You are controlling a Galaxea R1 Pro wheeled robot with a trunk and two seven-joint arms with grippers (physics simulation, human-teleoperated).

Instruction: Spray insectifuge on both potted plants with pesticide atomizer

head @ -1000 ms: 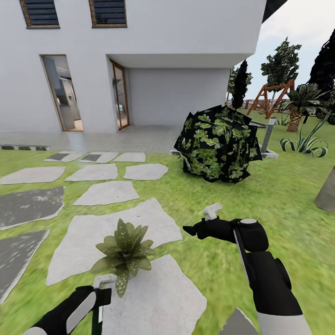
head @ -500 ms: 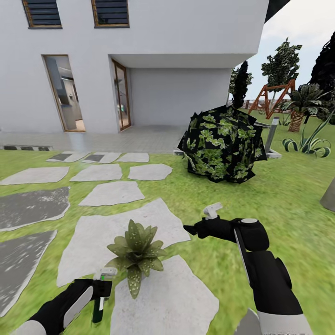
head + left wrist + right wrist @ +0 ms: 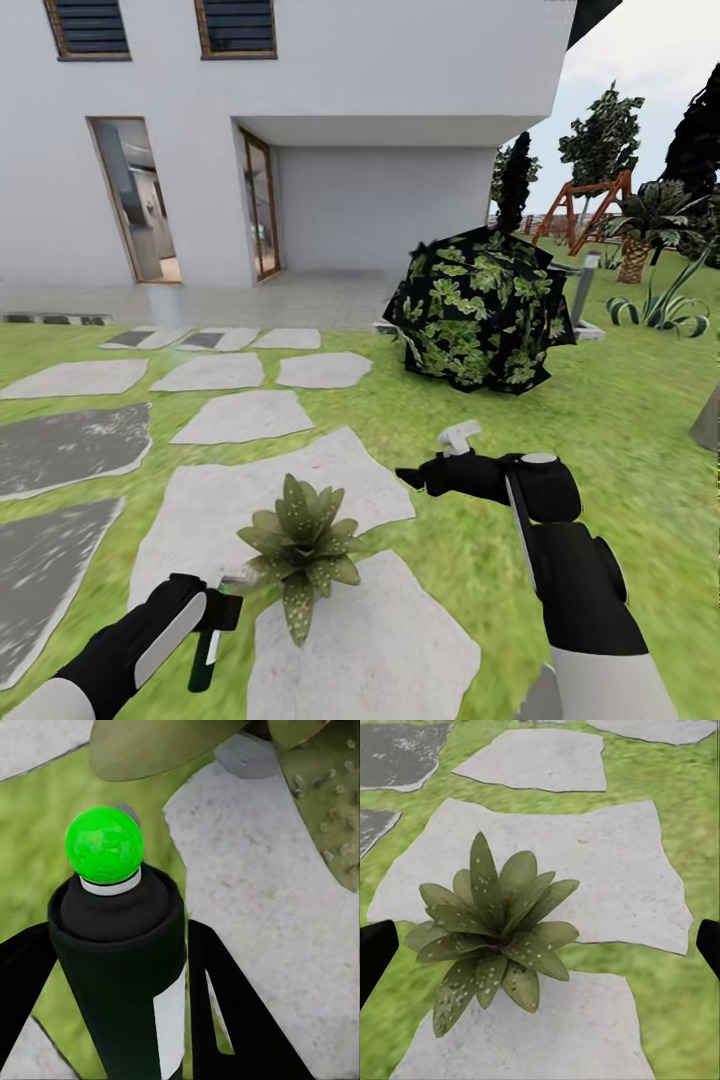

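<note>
Since a second ago left gripper [image 3: 215, 612], jaws pinching pesticide atomizer [image 3: 207, 655] upright, has neared potted plant [image 3: 301, 548]; right jaws spread.

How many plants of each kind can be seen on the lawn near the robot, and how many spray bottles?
Small speckled green rosette plant: 1
Big dark round bush: 1
Black spray bottle with green top, held in the left gripper: 1
Total: 3
</note>
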